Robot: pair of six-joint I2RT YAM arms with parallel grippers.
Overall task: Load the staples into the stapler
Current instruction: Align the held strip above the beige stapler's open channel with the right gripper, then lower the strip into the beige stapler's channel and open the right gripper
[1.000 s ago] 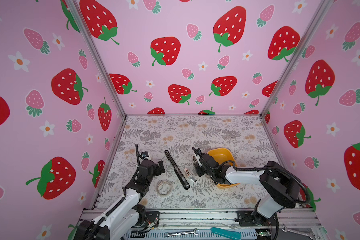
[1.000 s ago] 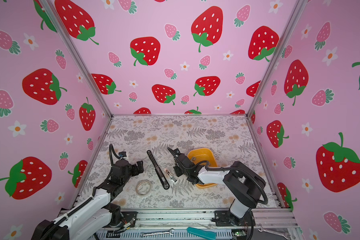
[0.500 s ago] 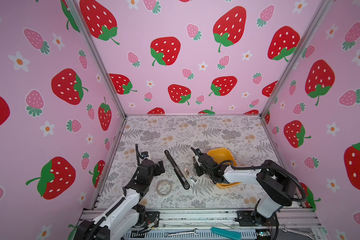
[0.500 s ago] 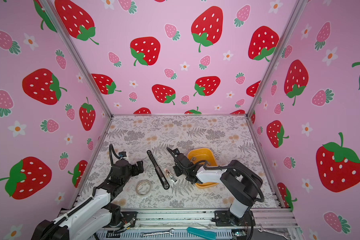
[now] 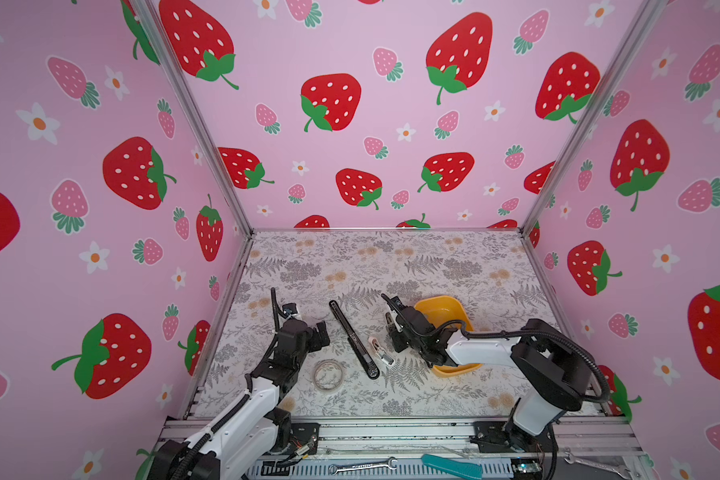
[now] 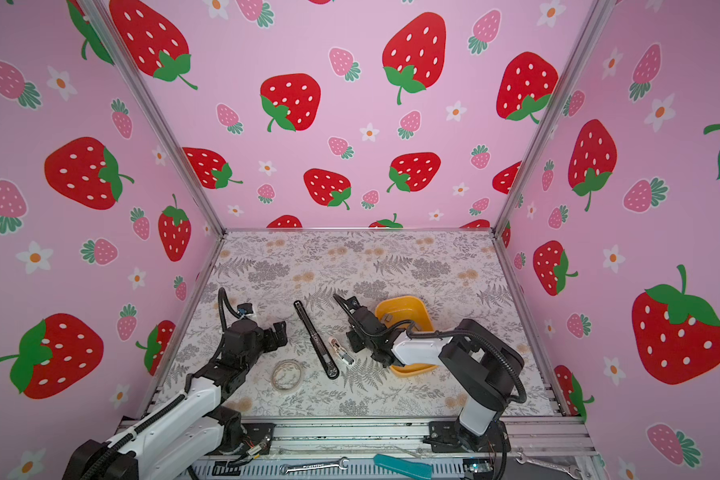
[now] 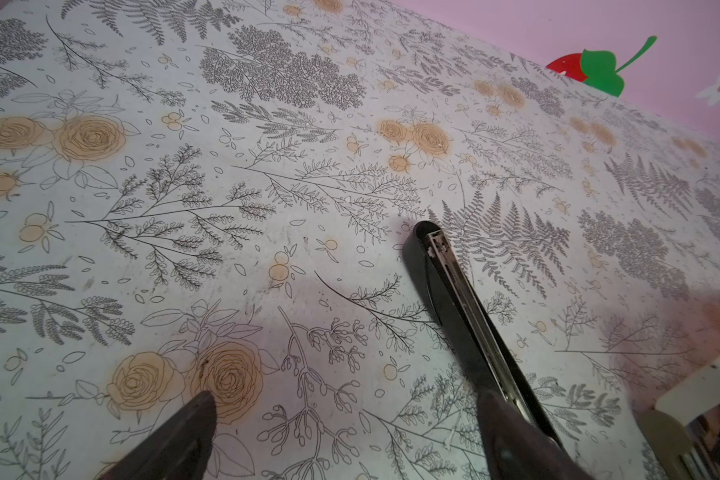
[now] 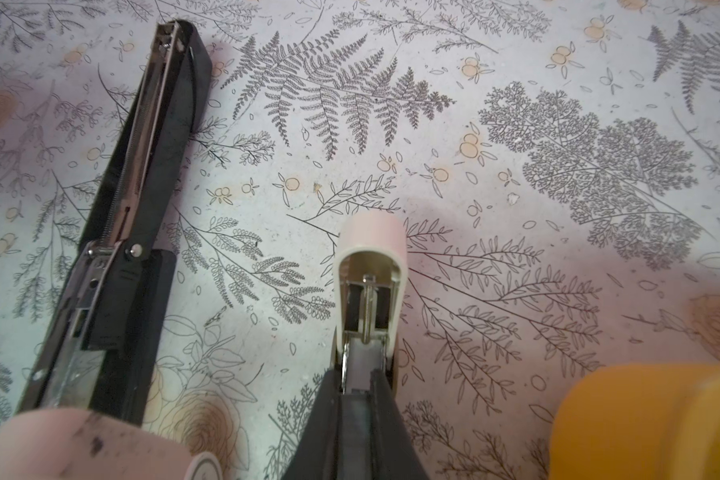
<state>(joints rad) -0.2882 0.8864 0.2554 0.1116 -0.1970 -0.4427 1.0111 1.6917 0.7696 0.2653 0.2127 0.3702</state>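
Observation:
A small pink-and-white stapler (image 8: 371, 249) lies opened on the patterned table, also seen in both top views (image 5: 376, 344) (image 6: 336, 345). My right gripper (image 8: 356, 390) (image 5: 390, 352) is shut on a flat grey strip of staples (image 8: 356, 419), right at the near end of that stapler's metal channel. A long black stapler (image 5: 354, 340) (image 8: 142, 174) lies opened flat to its left. My left gripper (image 5: 319, 332) (image 7: 350, 419) stands open and empty beside the black stapler (image 7: 454, 299). Another small grey strip (image 6: 387, 318) rests in the yellow bowl.
The yellow bowl (image 5: 445, 311) sits under my right arm. A clear tape ring (image 5: 328, 374) lies near the front, between the arms. A blurred pink object (image 8: 80, 444) shows close to the right wrist camera. Pink walls close in three sides.
The right arm has shifted only very slightly at the small stapler. The left arm and both staplers have stayed where they were.

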